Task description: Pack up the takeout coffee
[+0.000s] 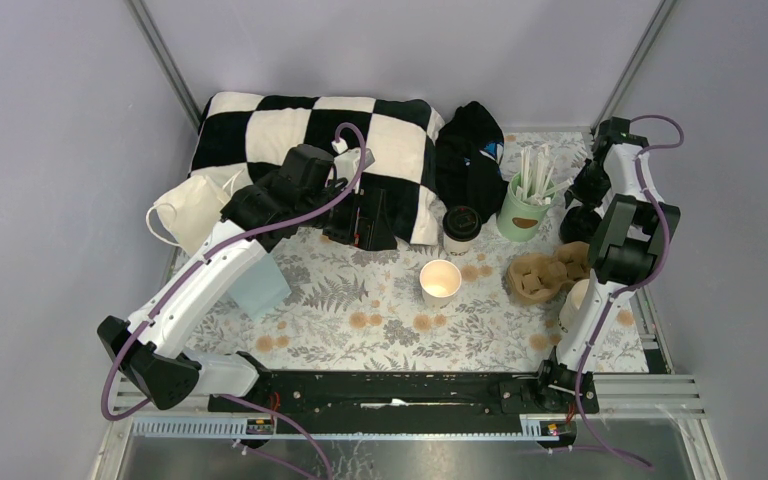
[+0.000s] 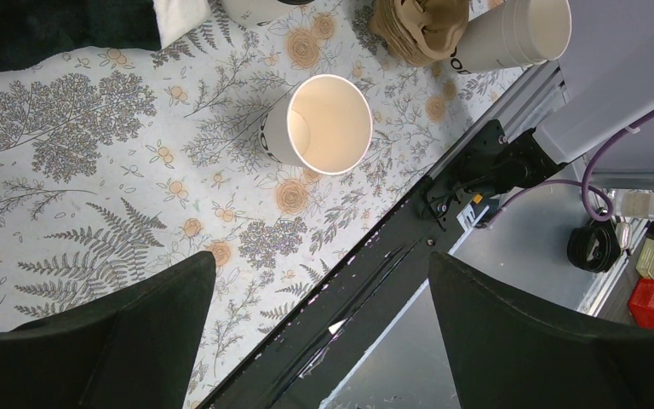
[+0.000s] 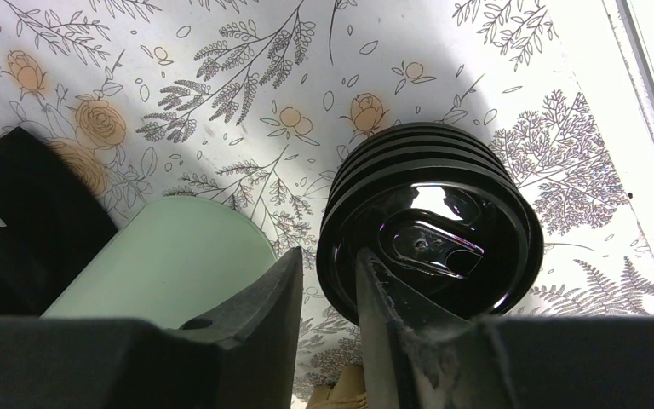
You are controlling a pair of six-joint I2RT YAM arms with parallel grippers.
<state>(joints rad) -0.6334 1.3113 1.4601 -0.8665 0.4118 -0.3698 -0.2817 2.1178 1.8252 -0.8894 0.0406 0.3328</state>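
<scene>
A white paper cup with a black lid [image 1: 461,228], the takeout coffee, stands in front of the checkered cushion. An open white cup [image 1: 440,282] [image 2: 319,123] stands lidless mid-table. A stack of lidless white cups stands beside the brown carrier [image 1: 545,272]. My left gripper [image 1: 365,215] [image 2: 324,341] hangs wide open and empty near the cushion. My right gripper [image 3: 328,294] hovers over a stack of black lids [image 3: 443,213], next to the mint-green cup [image 3: 170,264]. Its jaws stand narrowly apart, one finger over the top lid, the stack's rim showing in the gap.
A checkered cushion [image 1: 300,130] and a black bag [image 1: 470,150] fill the back. A white paper bag [image 1: 195,210] and a pale blue block [image 1: 260,285] sit at the left. The mint-green cup of white sticks [image 1: 523,205] stands beside the right arm. A black rail [image 1: 390,390] runs along the near edge.
</scene>
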